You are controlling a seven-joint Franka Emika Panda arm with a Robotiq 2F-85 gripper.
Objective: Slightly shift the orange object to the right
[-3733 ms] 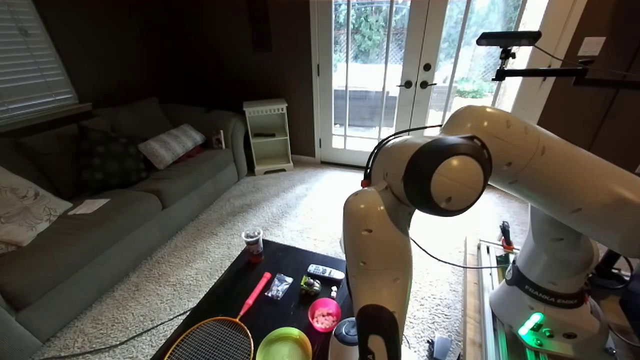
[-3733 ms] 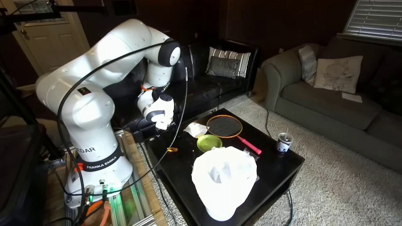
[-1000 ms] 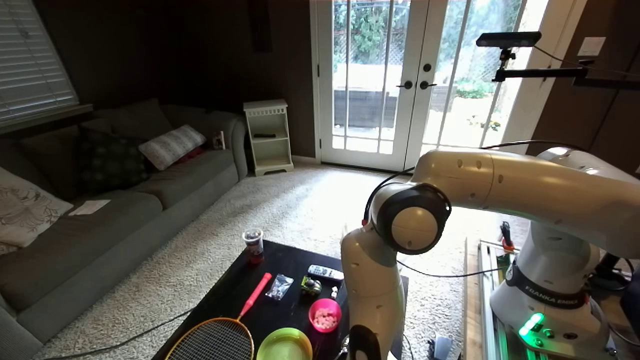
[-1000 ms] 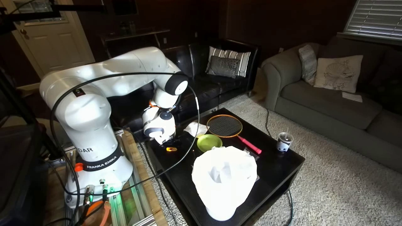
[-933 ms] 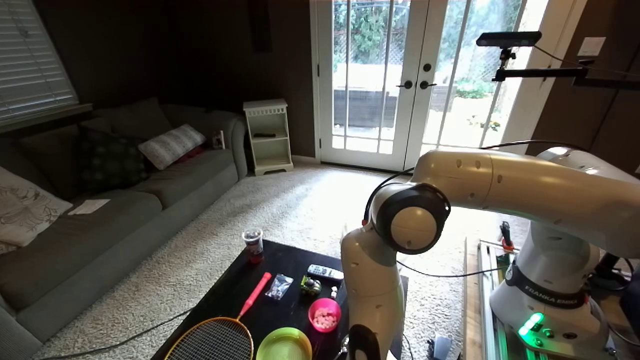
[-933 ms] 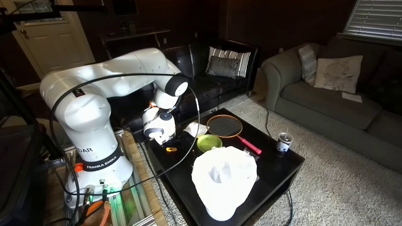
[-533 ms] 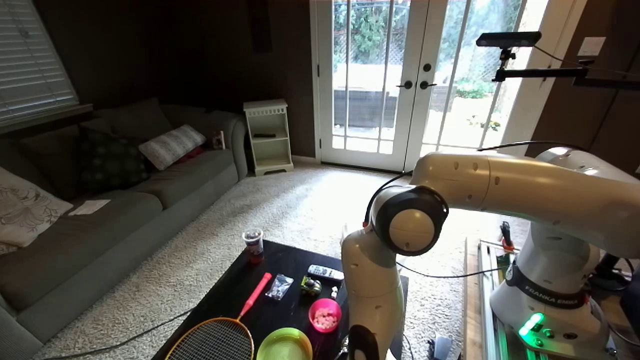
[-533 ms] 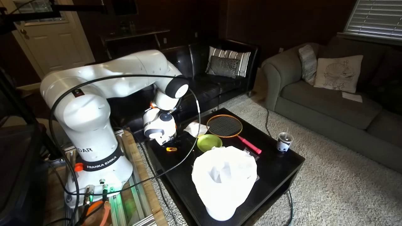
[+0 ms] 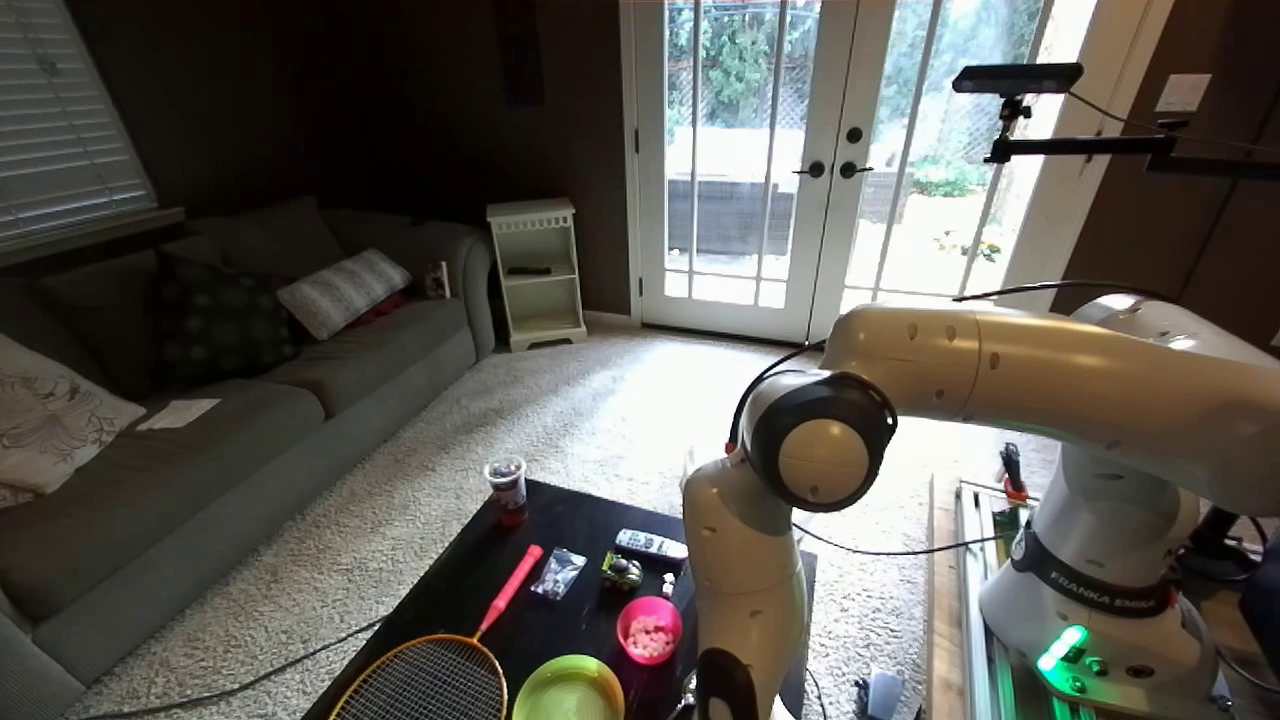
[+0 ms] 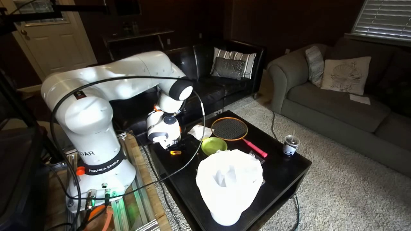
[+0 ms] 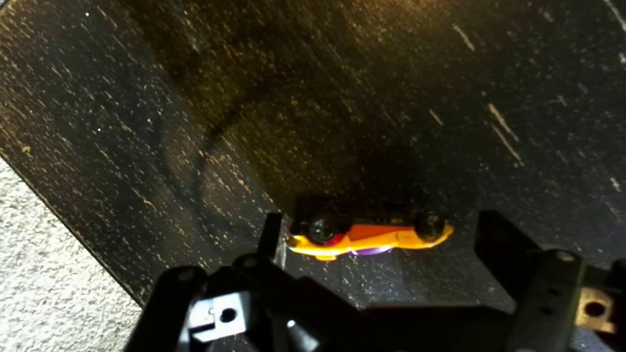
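The car [image 11: 371, 238], orange and yellow, is lying on the coffee table [image 11: 391, 98] low in the wrist view, between fingers [image 11: 503, 249] that are standing spread wide. The tip nearer the frame's left is sitting just beside the car's end, so an off-centre close could be spinning the car, and too long a push could be overshooting a slight shift. Darkness is hiding whether that tip is touching. In an exterior view the bottom edge is cutting off the arm [image 9: 925, 365], and the car is not showing.
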